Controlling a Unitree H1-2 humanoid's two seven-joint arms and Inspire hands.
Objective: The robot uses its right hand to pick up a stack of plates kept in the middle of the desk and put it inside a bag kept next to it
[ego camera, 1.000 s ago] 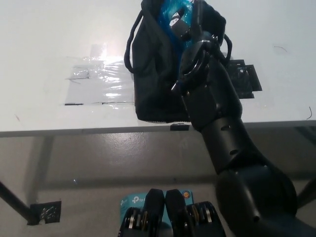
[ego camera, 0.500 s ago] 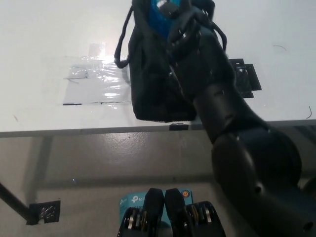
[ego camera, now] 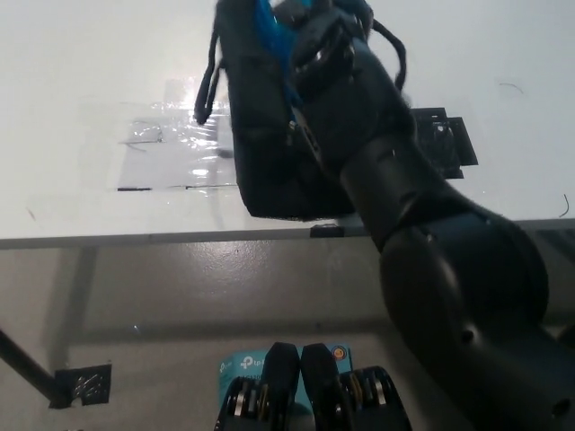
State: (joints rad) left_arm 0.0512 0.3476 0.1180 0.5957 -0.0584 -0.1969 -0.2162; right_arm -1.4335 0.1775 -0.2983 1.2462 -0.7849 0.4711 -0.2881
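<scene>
- The black right hand (ego camera: 316, 40) is at the mouth of the dark bag (ego camera: 269, 144), which stands near the front edge of the white desk (ego camera: 72, 108); the black forearm crosses over the bag's right side
- A patch of bright blue (ego camera: 266, 22) shows inside the bag's opening, just left of the hand; judging by the task, this is the stack of plates, though too little is visible to be sure
- Whether the fingers are clamped on the plates, apart or together, I cannot tell; the hand is dark against the dark bag and partly cut off by the top edge
- The black left hand is in view at the bottom edge
- Judgement: the pick-up and carry look done and the plates seem to be inside or entering the bag; what is left is letting go and drawing the hand out
</scene>
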